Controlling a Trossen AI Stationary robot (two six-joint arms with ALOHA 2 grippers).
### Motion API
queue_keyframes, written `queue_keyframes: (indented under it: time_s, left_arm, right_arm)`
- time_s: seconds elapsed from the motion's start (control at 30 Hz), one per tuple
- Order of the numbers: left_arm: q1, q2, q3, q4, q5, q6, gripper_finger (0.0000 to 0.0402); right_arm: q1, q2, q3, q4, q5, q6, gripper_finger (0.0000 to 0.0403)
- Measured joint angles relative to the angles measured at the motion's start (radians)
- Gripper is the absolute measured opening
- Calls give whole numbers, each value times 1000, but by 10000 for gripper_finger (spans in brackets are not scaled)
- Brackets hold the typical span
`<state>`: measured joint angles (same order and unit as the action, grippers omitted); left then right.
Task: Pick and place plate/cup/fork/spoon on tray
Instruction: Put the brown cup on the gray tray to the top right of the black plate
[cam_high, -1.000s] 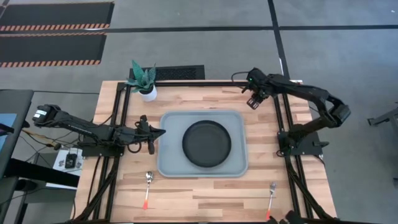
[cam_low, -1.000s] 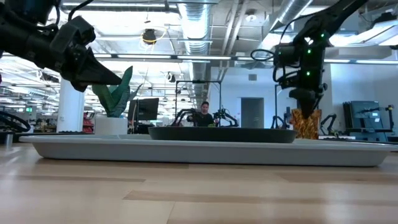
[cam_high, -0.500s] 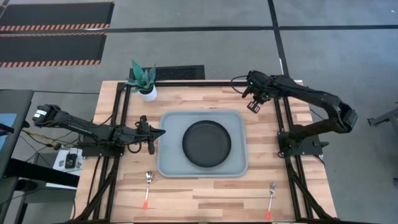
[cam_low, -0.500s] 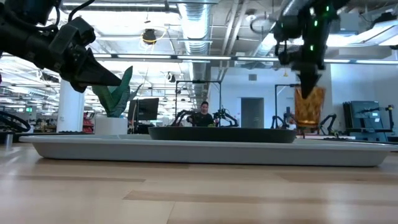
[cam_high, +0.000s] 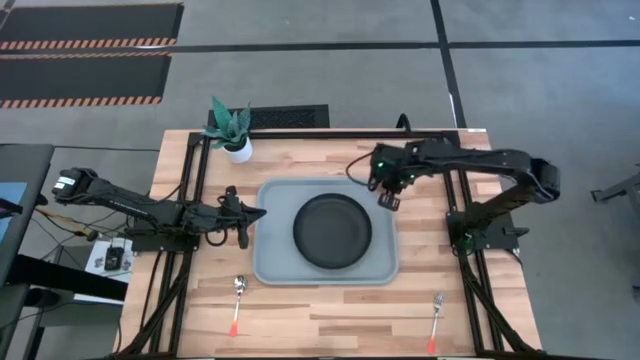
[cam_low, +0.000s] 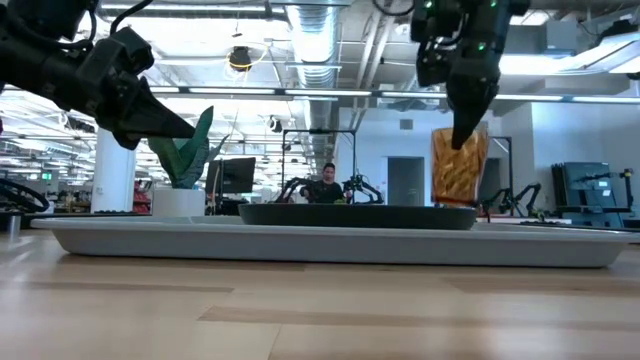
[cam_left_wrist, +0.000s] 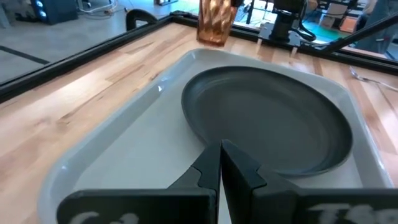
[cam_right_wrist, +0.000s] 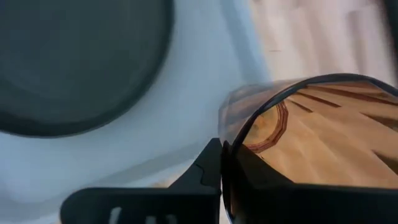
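1. Right gripper (cam_high: 389, 199), high view: clamped on the cup (cam_high: 390, 201), carried over the tray (cam_high: 272, 262) at its far right corner, beside the plate (cam_high: 332, 231). Left gripper (cam_high: 255, 213) waits at the tray's left edge, fingers together. Spoon (cam_high: 238, 300) and fork (cam_high: 436, 316) lie on the wooden table (cam_high: 340, 312), near edge, well apart, both off the tray. Potted plant (cam_high: 233, 130) stands at the far left corner.

2. Low view: cup (cam_low: 459, 166) hangs clear of the tray, upright, gripped by its rim. Amber, translucent, faceted; judged light, rigid, smooth and likely breakable, so a firm rim pinch and a level descent suit it. A person sits far off in the open workshop behind.

3. Left wrist view: plate (cam_left_wrist: 267, 121) sits flat inside the tray; cup (cam_left_wrist: 215, 22) hangs beyond the far rim.

4. Right wrist view: one finger inside the cup (cam_right_wrist: 311, 143), one outside, pinching the wall. Bare tray floor beside the plate offers a landing place.

5. Surface: pale butcher-block wood, flat; tray rim low and rounded.
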<state>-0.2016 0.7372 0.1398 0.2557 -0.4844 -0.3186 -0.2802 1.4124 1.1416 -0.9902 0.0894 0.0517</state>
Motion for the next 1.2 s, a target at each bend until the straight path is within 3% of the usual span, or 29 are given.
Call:
queue_keyframes:
  time_s: [0.4,1.2]
  left_arm:
    - [0,0,0,-6,7,-9,0]
    - [0,0,0,-14,10,-9,0]
  right_arm:
    - [50,131,0,63,-21,4,23]
    - [50,147,1,89,-38,8,64]
